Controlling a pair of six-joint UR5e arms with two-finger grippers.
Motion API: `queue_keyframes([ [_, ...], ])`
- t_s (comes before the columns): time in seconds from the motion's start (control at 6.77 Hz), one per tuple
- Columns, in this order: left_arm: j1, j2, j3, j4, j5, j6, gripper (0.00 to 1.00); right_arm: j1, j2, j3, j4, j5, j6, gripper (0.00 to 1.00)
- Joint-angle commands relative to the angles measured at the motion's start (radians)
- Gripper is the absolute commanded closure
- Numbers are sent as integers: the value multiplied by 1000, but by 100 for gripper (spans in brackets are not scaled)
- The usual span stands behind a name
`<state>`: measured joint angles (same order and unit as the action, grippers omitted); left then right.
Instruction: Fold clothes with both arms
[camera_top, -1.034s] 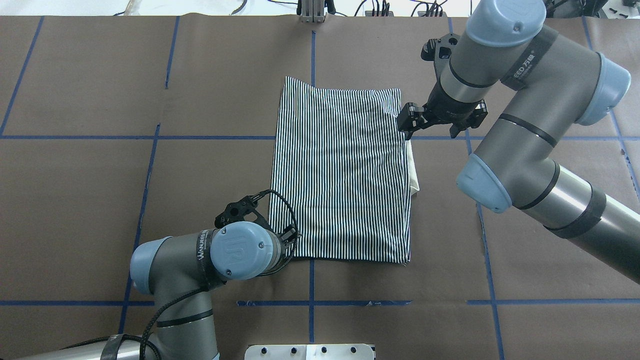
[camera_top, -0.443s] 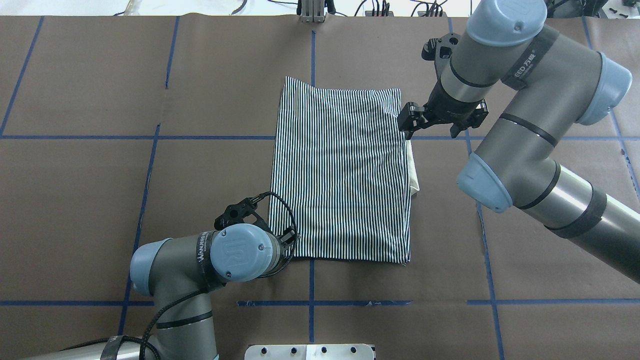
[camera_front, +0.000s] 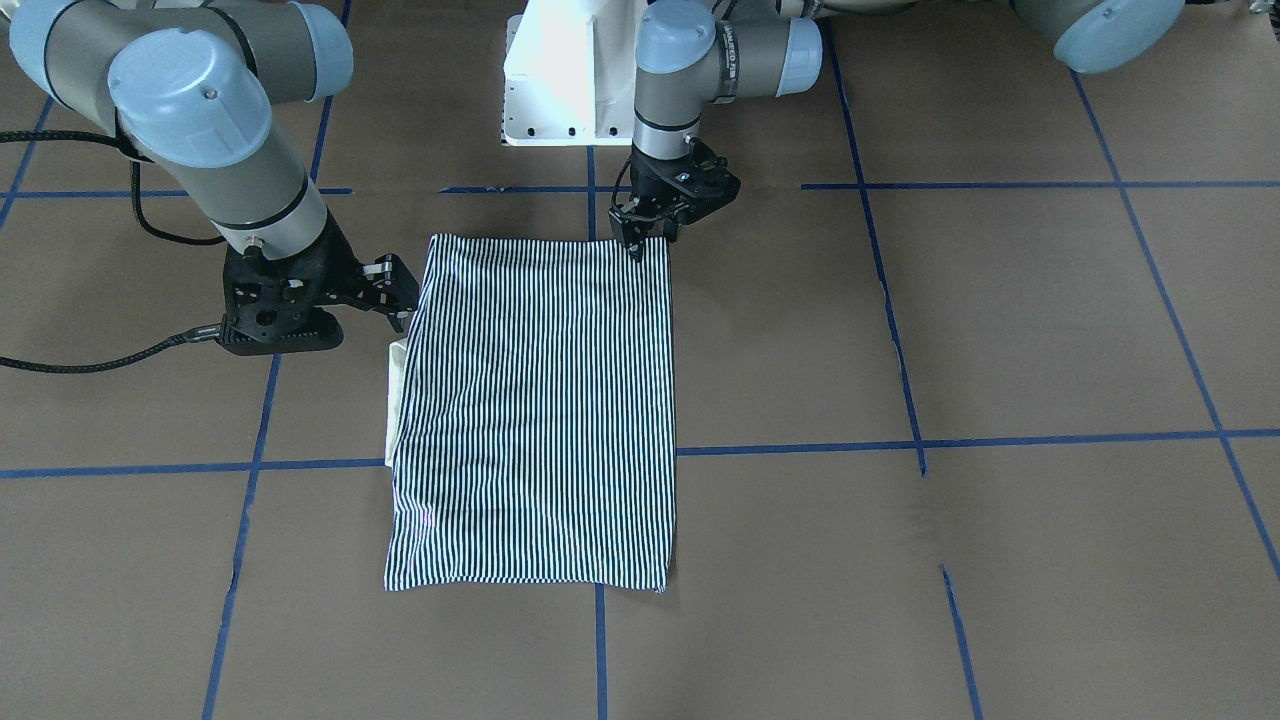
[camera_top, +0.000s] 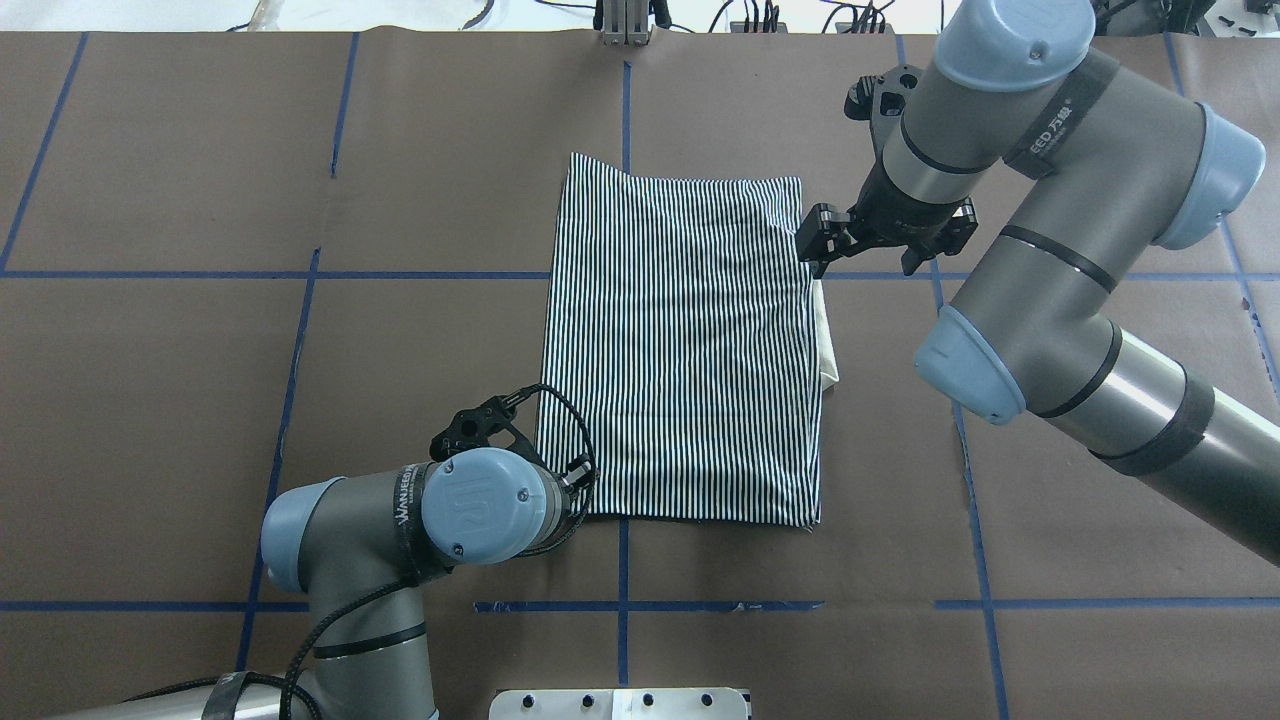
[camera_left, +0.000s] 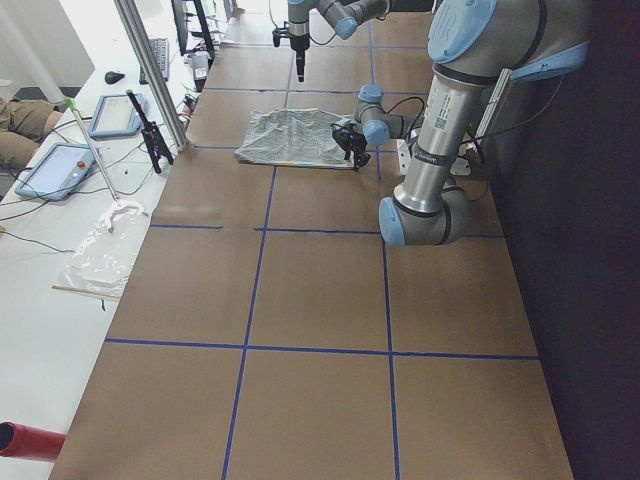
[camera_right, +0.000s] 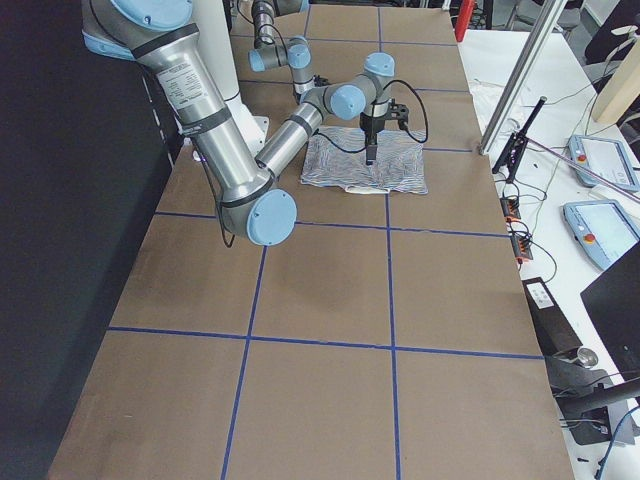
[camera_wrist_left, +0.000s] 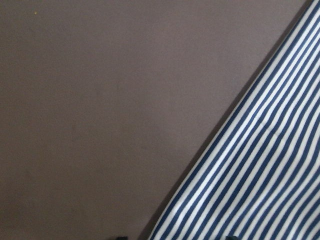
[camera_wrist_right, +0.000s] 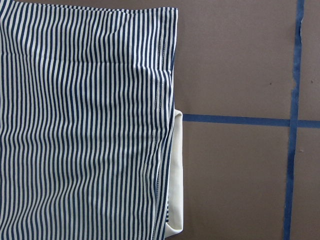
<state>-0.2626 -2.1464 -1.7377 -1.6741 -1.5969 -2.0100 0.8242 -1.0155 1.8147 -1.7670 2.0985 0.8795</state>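
Left gripper (camera_front: 637, 245) points down at the shirt's (camera_top: 680, 350) near corner on the robot's left. Its wrist view shows two dark fingertips set apart at the bottom of the frame with the striped edge running between them, so it is logged as spread, nothing pinched. Right gripper (camera_top: 808, 243) sits just beside the shirt's right long edge, about midway along, with fingers apart and nothing held. Writing: the joint cap (camera_top: 470, 505) on the left arm (camera_top: 350, 540) carries an embossed "UR". The black strap (camera_top: 405, 500) next to it begins "WANJEE" and then wraps out of sight. The right arm (camera_top: 1060, 250) wears a band (camera_top: 1050, 120) showing "EED" and then Chinese characters too small for me to read. The shirt is folded into a flat rectangle near the middle of the table (camera_top: 150, 400). Its long axis runs from the robot's side to the far side, and the stripes are parallel to it. The far short edge slants slightly. The shirt lies across one blue tape (camera_top: 150, 275) line and over the centre line. The cream collar (camera_top: 826, 340) pokes out from under the right long edge, about midway along, so that end faces the robot's right. In the right wrist view a stitched seam runs along that same edge, just beyond the collar.
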Motion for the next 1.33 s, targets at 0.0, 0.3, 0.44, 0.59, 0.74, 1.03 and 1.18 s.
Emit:
queue_keyframes([
  [0.0,0,-4,3,1,0,0,69,7,-2,0,0,14,-1,0],
  [0.3,0,-4,-2,2,3,7,100,9,-2,0,0,17,-1,0],
  [0.44,0,-4,-6,1,3,19,100,9,-2,0,0,17,-1,0],
  [0.59,-1,-4,-19,2,2,49,100,7,-8,8,0,17,1,0],
  [0.74,-4,6,-49,2,0,57,100,7,-21,26,4,18,42,0],
  [1.03,-3,14,-74,1,-6,59,100,-31,-43,75,7,40,239,0],
  [1.18,-3,16,-85,1,-6,59,100,-84,-40,98,9,34,365,0],
])
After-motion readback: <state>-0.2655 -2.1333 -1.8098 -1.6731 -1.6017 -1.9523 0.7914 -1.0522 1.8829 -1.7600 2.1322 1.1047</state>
